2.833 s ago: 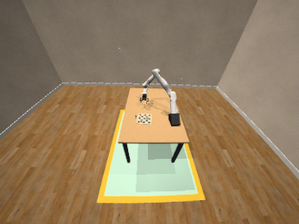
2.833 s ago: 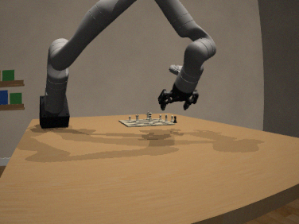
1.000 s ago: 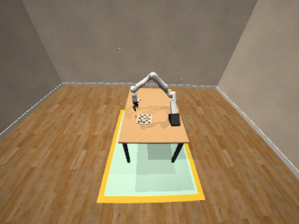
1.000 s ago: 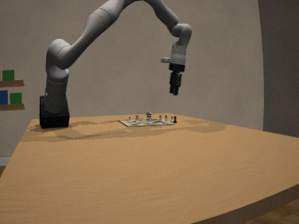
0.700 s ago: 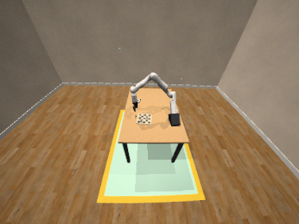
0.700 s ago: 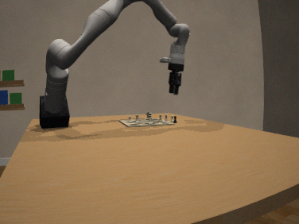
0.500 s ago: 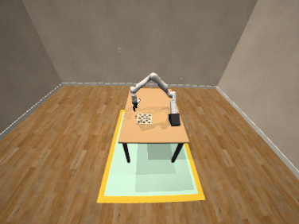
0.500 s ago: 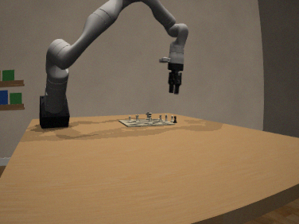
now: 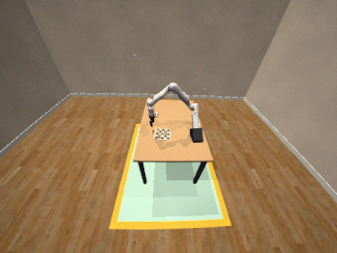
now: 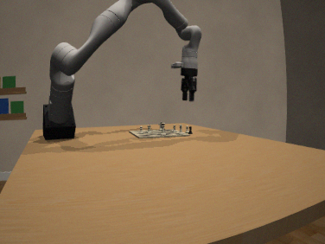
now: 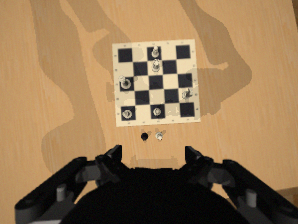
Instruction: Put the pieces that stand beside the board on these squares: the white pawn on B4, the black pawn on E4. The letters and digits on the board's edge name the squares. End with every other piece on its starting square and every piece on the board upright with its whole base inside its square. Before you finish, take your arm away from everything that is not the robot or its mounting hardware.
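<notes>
Pincer (image 11: 152, 152) open above upright black pawn (image 11: 144, 135) and white pawn (image 11: 159, 135).

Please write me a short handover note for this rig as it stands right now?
Hand: open, holding nothing, hanging high above the table just off the near edge of the chessboard in the wrist view.
Black pawn and white pawn: upright side by side on the table beside the board, apart from it.
Done: nothing placed yet.
Left: grasp and set the white pawn on B4 and the black pawn on E4, leaving the board's other pieces undisturbed.
</notes>
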